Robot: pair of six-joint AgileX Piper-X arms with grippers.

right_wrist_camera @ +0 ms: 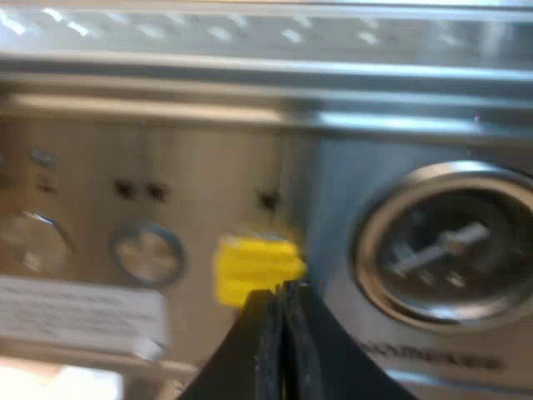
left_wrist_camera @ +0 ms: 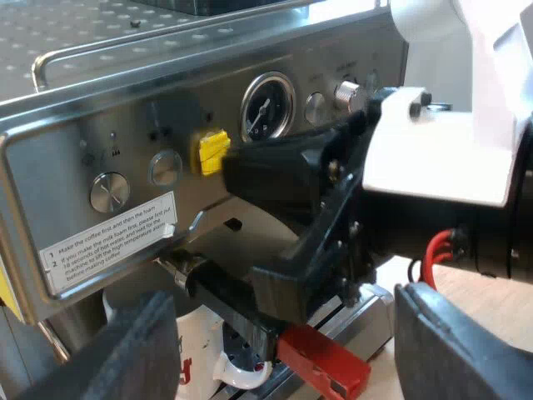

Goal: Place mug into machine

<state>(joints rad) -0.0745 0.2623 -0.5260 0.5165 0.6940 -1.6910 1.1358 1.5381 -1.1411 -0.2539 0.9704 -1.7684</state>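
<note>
The left wrist view looked slightly downward and at an angle, from fairly near, at the front of the espresso machine point(left_wrist_camera: 166, 108). The right wrist view faced that front squarely, very close. Both shared the yellow button point(right_wrist_camera: 254, 265) and pressure gauge point(right_wrist_camera: 445, 246).

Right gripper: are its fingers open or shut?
Shut. The right gripper shows both fingertips pressed together, no gap, at the yellow button.

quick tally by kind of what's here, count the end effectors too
espresso machine: 1
metal holder, locked into the machine's front: 1
mug: 1
end effector: 2 (left end effector, right end effector)
total: 5
</note>
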